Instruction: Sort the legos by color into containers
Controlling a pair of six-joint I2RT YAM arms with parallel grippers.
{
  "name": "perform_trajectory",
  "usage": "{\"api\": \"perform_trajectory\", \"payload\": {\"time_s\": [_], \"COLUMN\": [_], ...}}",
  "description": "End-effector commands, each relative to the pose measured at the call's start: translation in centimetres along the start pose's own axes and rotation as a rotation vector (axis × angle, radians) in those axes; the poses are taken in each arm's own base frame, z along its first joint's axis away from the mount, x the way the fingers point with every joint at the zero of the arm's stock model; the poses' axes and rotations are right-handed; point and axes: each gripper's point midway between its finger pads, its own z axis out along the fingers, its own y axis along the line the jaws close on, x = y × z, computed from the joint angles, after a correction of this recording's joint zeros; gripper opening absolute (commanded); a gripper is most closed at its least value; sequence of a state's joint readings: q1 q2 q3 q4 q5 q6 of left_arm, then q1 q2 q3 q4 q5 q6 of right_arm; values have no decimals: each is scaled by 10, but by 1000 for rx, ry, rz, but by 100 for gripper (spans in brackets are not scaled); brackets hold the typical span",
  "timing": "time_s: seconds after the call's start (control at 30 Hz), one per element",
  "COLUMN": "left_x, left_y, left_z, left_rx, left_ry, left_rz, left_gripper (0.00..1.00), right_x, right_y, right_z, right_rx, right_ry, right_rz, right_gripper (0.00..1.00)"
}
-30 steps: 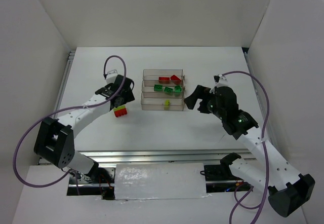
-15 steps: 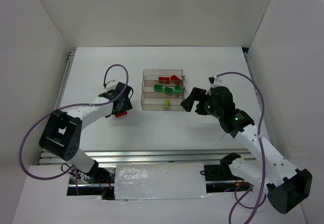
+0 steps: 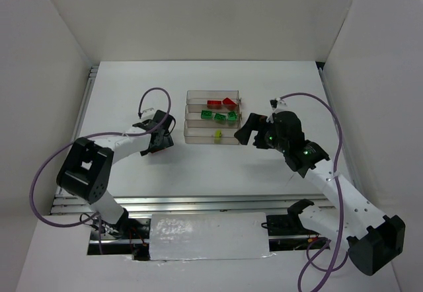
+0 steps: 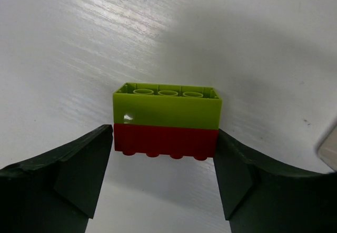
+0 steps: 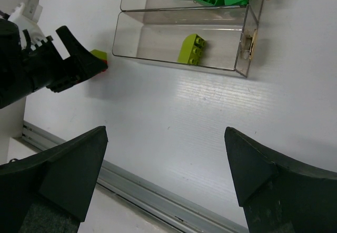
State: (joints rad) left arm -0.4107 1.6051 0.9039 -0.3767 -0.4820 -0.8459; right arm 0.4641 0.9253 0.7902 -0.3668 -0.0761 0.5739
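Observation:
A two-colour stack (image 4: 166, 112), yellow-green brick on red brick, lies on its side on the white table. My left gripper (image 4: 164, 138) is low over it (image 3: 162, 141), with both fingertips still open around the ends of the red brick. The three clear containers (image 3: 188, 117) stand in a stepped row. The far one holds red bricks (image 3: 221, 102), the middle one green bricks (image 3: 218, 115), the near one a single yellow-green brick (image 3: 217, 134). My right gripper (image 3: 248, 130) is open and empty, hovering right of the bins. Its wrist view (image 5: 166, 138) shows the near bin (image 5: 158, 38) and the yellow-green brick (image 5: 191, 49).
White walls enclose the table on three sides. A metal rail (image 5: 158, 201) runs along the near table edge. The left arm's cable (image 3: 151, 97) loops above the table left of the bins. In the right wrist view the left gripper (image 5: 73, 67) sits left of the near bin.
My left gripper has dropped down and forward onto the stack, which showed beside it a second ago and is now covered from above. The right gripper has shifted slightly left.

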Motion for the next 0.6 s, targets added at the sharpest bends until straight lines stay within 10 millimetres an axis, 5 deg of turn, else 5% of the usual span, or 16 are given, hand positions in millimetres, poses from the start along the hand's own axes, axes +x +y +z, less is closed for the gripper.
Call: {"api": "perform_trajectory", "payload": {"time_s": [0.0, 0.1, 0.2, 0.33, 0.37, 0.57], "left_x": [5, 11, 10, -7, -18, 25], "left_y": [0, -2, -5, -34, -63, -123], "left_z": [10, 15, 10, -30, -64, -191], "left_rx": [-15, -12, 16, 218, 373, 1002], "left_ry": [10, 29, 27, -84, -175, -461], "left_rz": [-9, 0, 2, 127, 159, 499], "left_gripper": [85, 73, 3, 0, 0, 0], "right_x": [-6, -6, -6, -5, -4, -5], "right_y": [3, 3, 3, 9, 14, 62], "right_z": [0, 1, 1, 3, 3, 3], "right_rx": [-24, -21, -27, -68, -86, -320], "right_ry": [-32, -31, -39, -42, -36, 22], "right_rz": [-22, -25, -20, 15, 38, 131], "right_gripper": [100, 100, 100, 100, 100, 97]}}
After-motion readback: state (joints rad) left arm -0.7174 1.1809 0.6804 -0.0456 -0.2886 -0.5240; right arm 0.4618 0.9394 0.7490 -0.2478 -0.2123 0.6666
